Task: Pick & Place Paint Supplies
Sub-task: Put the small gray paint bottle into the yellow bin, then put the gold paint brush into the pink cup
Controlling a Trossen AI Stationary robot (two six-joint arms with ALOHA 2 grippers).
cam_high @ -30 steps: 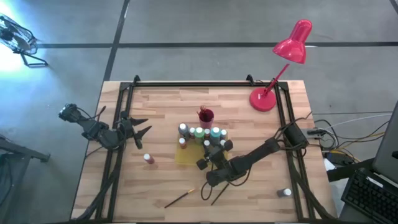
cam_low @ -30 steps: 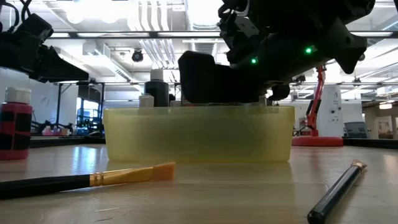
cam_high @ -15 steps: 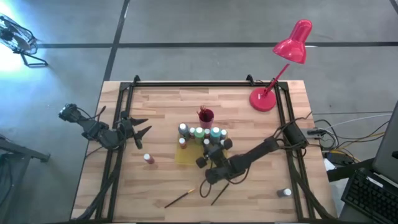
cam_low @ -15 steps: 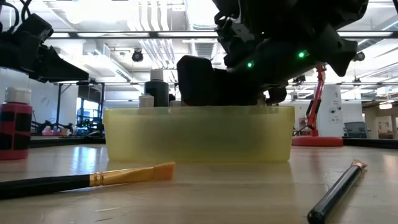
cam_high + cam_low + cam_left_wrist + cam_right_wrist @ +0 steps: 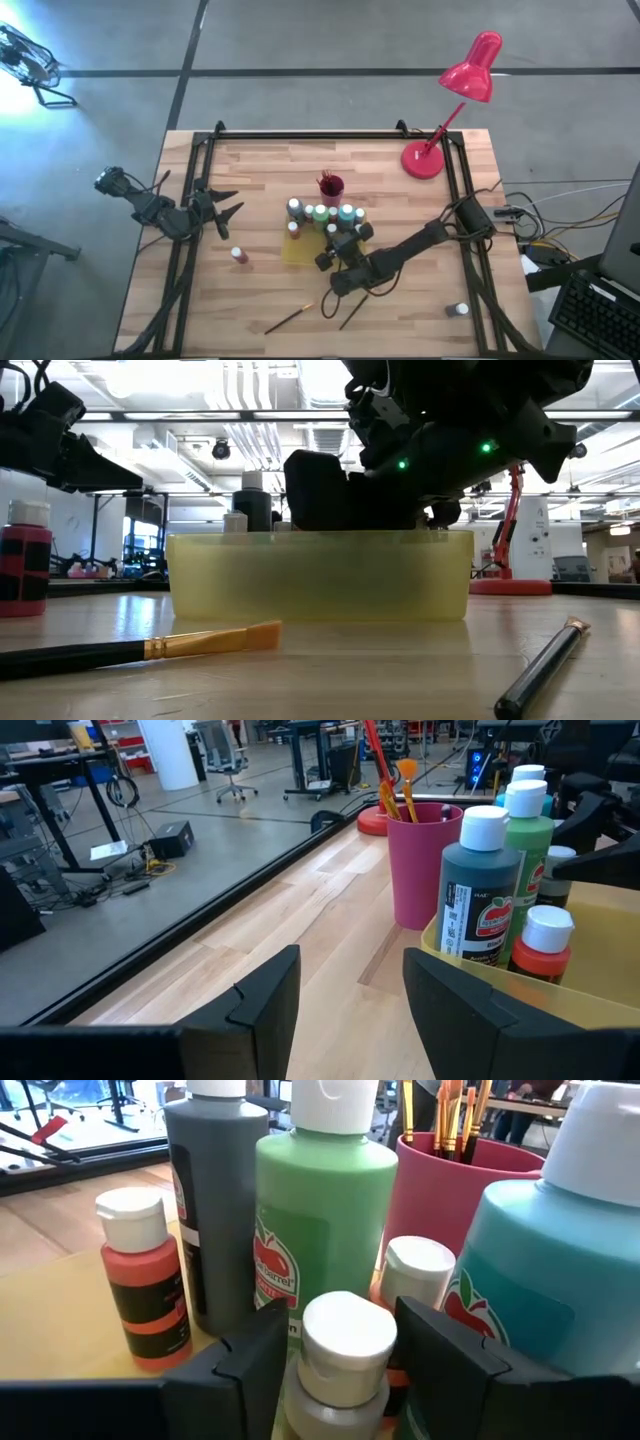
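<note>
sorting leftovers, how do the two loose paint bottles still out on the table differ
The red bottle stands on the left side of the table, near the yellow tray and the waiting left gripper. The grey bottle sits near the front right corner, far from the tray. The red one looks upright, as the low view confirms; the grey one's pose is unclear. Both have white caps and lie outside the tray.

Tall white-capped paint bottles (image 5: 322, 213) crowd the flat yellow plastic tray (image 5: 296, 250), blocking the right tool (image 5: 335, 1348); the magenta cup (image 5: 331, 186) closes the far side. Left, bare wooden table (image 5: 260, 180) lies open.
</note>
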